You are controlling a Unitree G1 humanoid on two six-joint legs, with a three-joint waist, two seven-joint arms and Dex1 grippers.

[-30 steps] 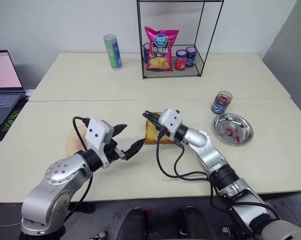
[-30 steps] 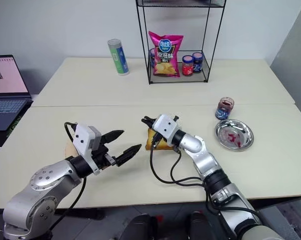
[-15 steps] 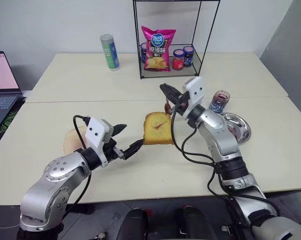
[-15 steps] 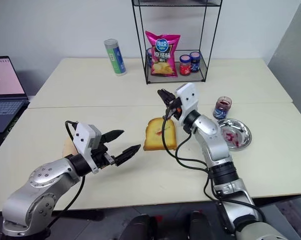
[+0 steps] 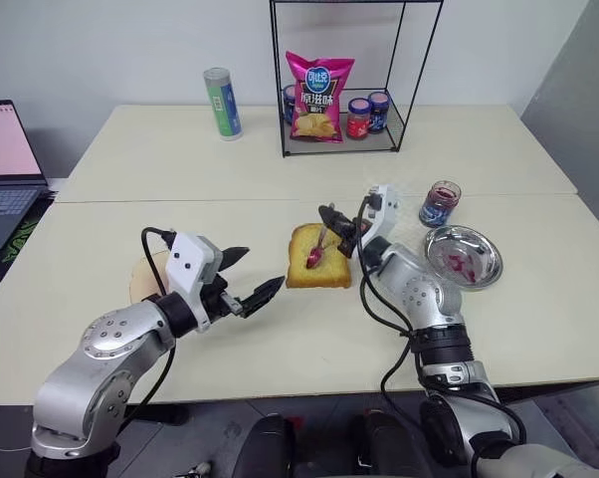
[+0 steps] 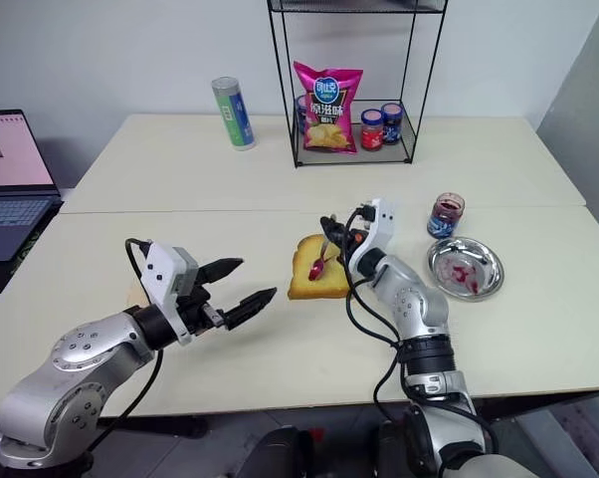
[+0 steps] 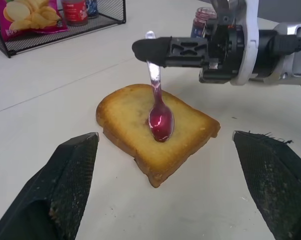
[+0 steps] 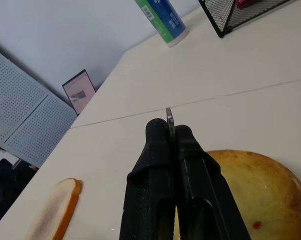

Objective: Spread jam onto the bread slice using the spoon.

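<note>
pink chip bag (image 5: 318,96), printed label unreadable, on wire rack (image 5: 351,80)

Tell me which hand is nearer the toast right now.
The right hand. It is over the toast's far edge, holding the spoon with its jam-coated bowl on the toast's top. The left hand hovers open beside the toast's left edge, not touching.

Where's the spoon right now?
The spoon hangs from the shut right gripper, its jam-coated bowl down on the bread slice at mid-table, left of the metal dish.
</note>
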